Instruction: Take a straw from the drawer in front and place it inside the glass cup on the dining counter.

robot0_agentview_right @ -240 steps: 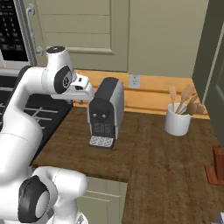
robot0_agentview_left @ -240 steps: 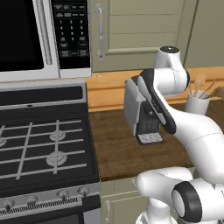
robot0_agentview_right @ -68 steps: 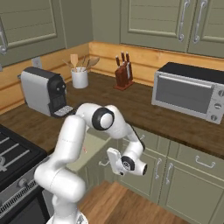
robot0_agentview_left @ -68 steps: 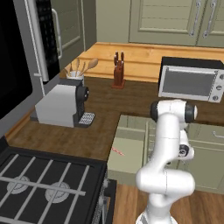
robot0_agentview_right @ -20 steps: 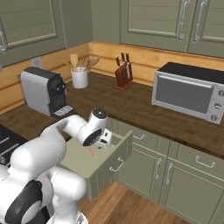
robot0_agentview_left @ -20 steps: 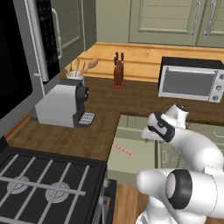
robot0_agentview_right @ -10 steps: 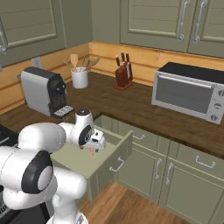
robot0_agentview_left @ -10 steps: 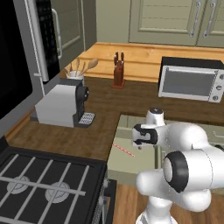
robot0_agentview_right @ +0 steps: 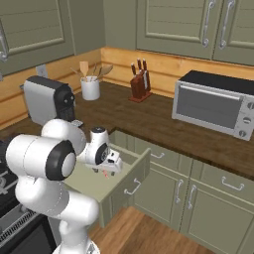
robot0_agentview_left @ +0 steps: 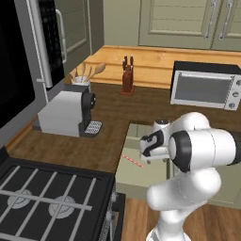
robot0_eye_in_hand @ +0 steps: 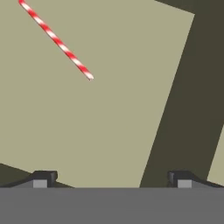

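I'm at the reach-in step: the drawer (robot0_agentview_left: 141, 172) stands pulled out below the wood counter (robot0_agentview_left: 108, 122) and the straw (robot0_agentview_left: 132, 160) lies flat on its floor, not yet touched. My gripper (robot0_agentview_right: 110, 168) hovers over the open drawer with its jaws spread wide and nothing between them. In the hand view the straw (robot0_eye_in_hand: 56, 40) shows red-and-white stripes, off to the upper left of the fingertips (robot0_eye_in_hand: 43, 177), which the left base view also shows, though small. Next, I judge, I must shift the hand toward the straw, line the jaws across it, then descend. The right base view shows the drawer's front panel and handle (robot0_agentview_right: 132, 187).
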Available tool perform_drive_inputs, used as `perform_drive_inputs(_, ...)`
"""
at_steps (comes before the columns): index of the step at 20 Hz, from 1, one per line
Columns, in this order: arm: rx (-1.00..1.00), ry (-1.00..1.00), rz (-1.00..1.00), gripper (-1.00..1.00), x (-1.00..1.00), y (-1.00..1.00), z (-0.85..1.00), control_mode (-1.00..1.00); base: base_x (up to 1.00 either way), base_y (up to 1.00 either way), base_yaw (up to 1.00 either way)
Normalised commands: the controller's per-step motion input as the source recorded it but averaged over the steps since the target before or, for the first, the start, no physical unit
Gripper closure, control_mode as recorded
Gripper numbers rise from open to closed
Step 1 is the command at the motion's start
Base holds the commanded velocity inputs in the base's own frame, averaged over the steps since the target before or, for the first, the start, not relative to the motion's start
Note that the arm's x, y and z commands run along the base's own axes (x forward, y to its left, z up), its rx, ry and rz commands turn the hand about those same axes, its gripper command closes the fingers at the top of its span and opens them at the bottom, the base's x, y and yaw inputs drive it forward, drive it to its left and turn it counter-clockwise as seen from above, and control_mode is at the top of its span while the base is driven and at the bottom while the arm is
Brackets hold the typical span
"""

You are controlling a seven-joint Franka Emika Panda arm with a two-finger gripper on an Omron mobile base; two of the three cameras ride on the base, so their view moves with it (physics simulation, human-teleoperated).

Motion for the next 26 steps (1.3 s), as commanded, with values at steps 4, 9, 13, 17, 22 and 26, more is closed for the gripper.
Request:
perform_drive_inputs(4,0.0,0.04,-0.01,-1.0,0.24,-0.18,-0.44,-1.0,0.0,0.0,0.0)
perform_drive_inputs(9,0.0,0.04,-0.01,-1.0,0.2,-0.29,-0.35,-1.0,0.0,0.0,0.0)
perform_drive_inputs(13,0.0,0.02,-0.03,-1.0,0.02,-0.54,-0.29,-1.0,0.0,0.0,0.0)
perform_drive_inputs(17,0.0,0.0,-0.04,-1.0,0.0,-0.83,-0.22,-1.0,0.0,0.0,0.0)
perform_drive_inputs(22,0.0,-0.01,-0.07,-1.0,-0.11,-1.0,0.0,-1.0,0.0,0.0,0.0)
perform_drive_inputs(26,0.0,-0.05,0.03,-1.0,-0.08,-0.3,0.33,-1.0,0.0,0.0,0.0)
